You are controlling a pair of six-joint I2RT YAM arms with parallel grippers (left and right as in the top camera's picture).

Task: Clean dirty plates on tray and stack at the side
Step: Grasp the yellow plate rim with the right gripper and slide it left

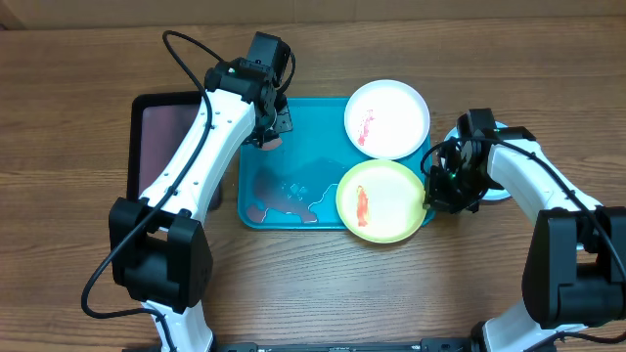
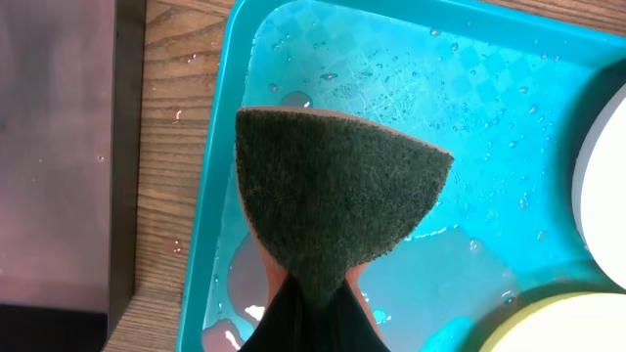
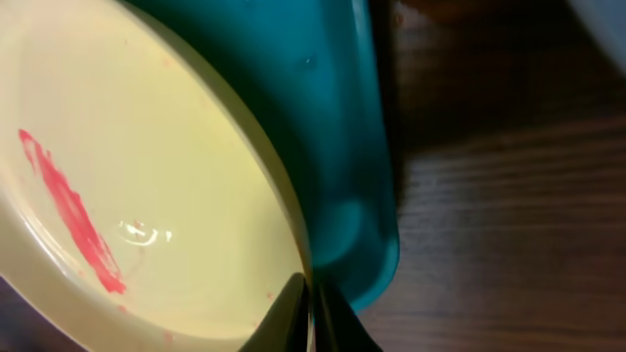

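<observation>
The turquoise tray [image 1: 293,117] lies mid-table. The white plate [image 1: 387,117] with a red smear rests on its far right corner. The yellow-green plate [image 1: 381,200] with a red smear sits on its near right corner. The light blue plate [image 1: 501,193] lies on the table right of the tray, mostly hidden under my right arm. My left gripper [image 1: 272,132] is shut on a green-faced orange sponge [image 2: 333,205] over the tray's far left part [image 2: 469,117]. My right gripper [image 3: 311,313] is shut on the right rim of the yellow-green plate [image 3: 147,176], at the tray's corner [image 3: 362,264].
A smaller black tray [image 1: 161,147] lies left of the turquoise tray, also showing in the left wrist view [image 2: 59,147]. Reddish water [image 2: 254,284] pools in the tray's near left corner. Bare wooden table lies in front and to the right.
</observation>
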